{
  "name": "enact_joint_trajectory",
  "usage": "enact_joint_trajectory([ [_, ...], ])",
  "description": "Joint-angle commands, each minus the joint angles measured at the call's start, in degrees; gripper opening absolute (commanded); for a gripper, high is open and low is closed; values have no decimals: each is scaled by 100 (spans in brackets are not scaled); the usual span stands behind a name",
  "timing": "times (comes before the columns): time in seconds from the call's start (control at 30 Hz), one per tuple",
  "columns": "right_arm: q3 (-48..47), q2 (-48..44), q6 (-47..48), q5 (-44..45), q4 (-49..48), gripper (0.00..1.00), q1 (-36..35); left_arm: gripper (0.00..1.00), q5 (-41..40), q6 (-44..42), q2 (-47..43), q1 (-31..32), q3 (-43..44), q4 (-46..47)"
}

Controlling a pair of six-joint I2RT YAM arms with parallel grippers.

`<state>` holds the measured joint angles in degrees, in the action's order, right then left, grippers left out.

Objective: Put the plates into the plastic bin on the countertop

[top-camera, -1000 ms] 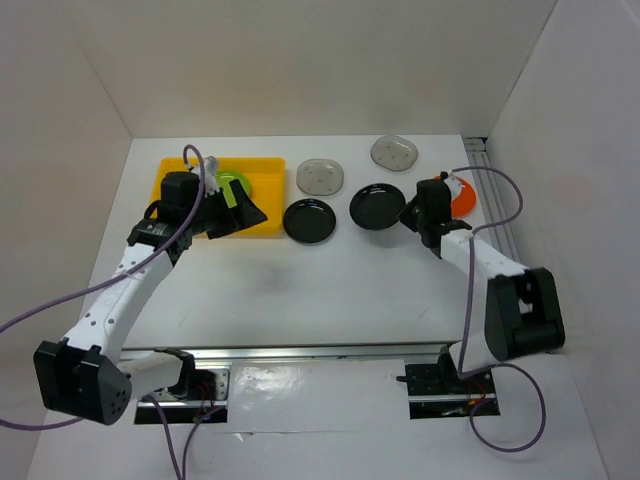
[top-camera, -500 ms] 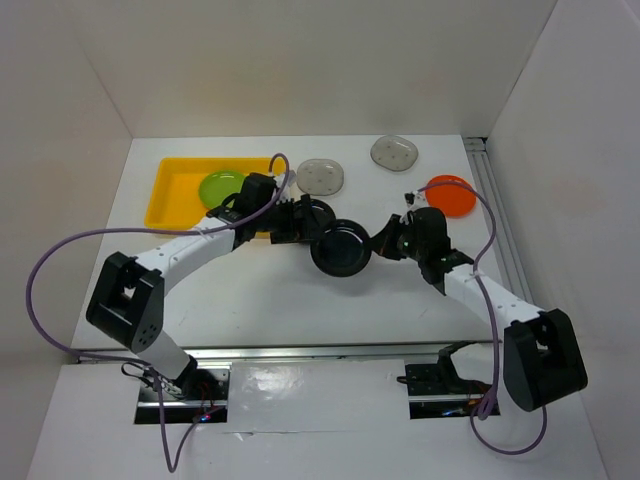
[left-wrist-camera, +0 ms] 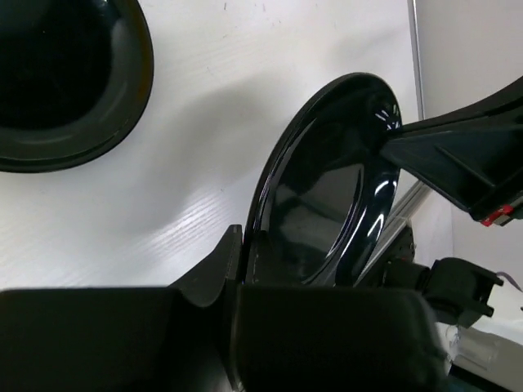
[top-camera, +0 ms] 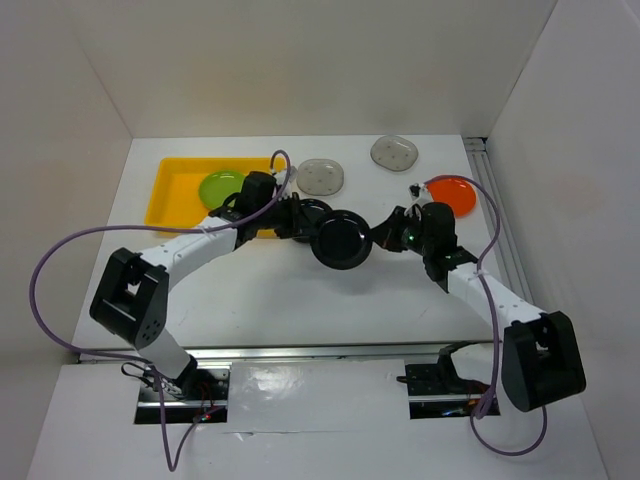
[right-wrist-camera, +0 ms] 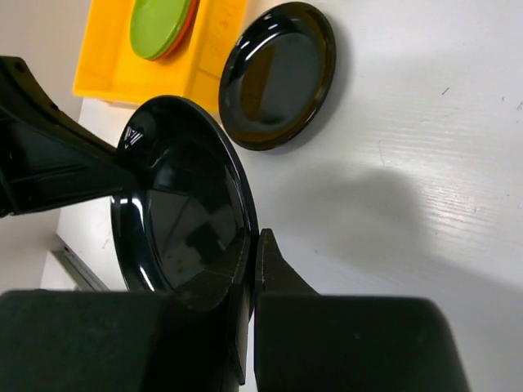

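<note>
Plates (top-camera: 220,186) are sitting in the yellow bin (top-camera: 172,195), a green one stacked on an orange one; two grey plates (top-camera: 321,176), an orange plate (top-camera: 452,192) and a resting black plate (right-wrist-camera: 278,75) are lying out on the white table (top-camera: 300,300); the lifted black plate (top-camera: 342,242) is hanging tilted in mid-air between the arms; the left gripper (left-wrist-camera: 243,245) is pinching its rim on one side, the right gripper (right-wrist-camera: 252,245) is clamping the opposite edge; it's looking like a handover, with most of the job remaining.
</note>
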<state>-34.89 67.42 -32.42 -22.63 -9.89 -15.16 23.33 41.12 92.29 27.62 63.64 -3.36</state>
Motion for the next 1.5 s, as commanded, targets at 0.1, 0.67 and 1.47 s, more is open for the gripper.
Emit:
enact_joint_trajectory([
  [0.1,-18,289,-352,-120,-1120,100,-5,0,-240,62,193,-54,561,-182],
  [0.67,-1493,4111,-273,409,-1736,92,-312,0,-2026,748,174,-3315,1536,-1685],
  [1.47,-2883,5668,-343,373,-682,12,-541,85,-2702,713,1098,-3641,2223,-2820],
])
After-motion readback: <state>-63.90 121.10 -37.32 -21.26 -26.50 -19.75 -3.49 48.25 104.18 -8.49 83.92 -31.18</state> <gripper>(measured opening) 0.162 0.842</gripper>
